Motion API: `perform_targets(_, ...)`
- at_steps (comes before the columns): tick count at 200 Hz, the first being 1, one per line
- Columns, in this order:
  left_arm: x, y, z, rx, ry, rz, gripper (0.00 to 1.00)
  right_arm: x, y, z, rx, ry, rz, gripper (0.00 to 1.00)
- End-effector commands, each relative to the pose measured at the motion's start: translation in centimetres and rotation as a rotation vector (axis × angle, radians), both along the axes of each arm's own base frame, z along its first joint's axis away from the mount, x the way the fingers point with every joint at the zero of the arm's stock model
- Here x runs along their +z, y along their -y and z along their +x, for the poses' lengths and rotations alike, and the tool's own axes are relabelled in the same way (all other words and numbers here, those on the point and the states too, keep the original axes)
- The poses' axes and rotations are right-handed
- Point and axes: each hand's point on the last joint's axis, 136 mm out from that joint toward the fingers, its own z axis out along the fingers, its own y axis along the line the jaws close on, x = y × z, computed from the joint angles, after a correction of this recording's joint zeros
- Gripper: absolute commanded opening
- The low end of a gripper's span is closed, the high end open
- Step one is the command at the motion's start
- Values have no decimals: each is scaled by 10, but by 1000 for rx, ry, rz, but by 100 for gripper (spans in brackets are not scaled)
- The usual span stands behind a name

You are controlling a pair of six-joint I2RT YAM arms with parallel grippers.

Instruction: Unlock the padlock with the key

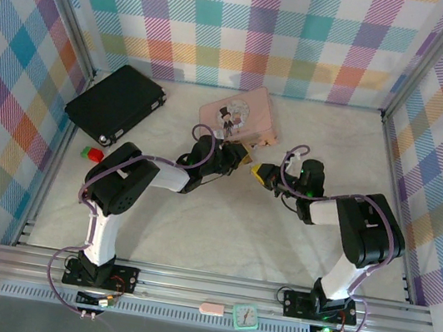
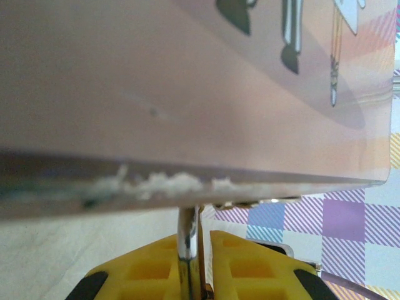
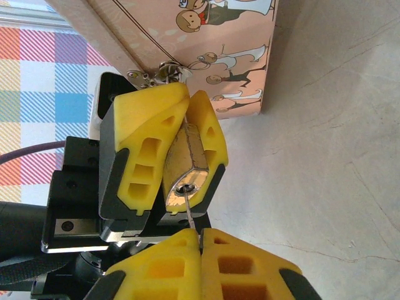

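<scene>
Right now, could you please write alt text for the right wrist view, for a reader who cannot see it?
The right gripper, shut at the lower edge, holds a thin key in the keyhole of a brass padlock. The left gripper clamps the padlock between yellow fingers, just below a pink tin with cartoon figures.

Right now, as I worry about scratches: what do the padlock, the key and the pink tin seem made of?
The padlock is likely brass: dull gold with a scuffed matte face. The key is thin silver-grey metal, perhaps steel, and faintly shiny. The pink tin is apparently thin sheet metal: smooth glossy print, crisp folded edges.
</scene>
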Motion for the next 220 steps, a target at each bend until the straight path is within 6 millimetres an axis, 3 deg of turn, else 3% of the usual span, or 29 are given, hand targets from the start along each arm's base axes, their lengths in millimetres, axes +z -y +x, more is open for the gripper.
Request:
perform_targets(1, 38, 16, -13, -67, 67, -102, 0, 31, -9, 5, 24, 90, 28, 0)
perform_targets(102, 50, 20, -35, -124, 38, -164, 0, 22, -3, 24, 0, 124, -25, 0)
perform_targets(186, 68, 27, -31, -125, 49, -204, 0, 11, 2, 26, -36, 133, -100, 0)
perform_targets(220, 67, 30, -30, -124, 67, -195, 0, 20, -6, 23, -34, 39, 5, 0)
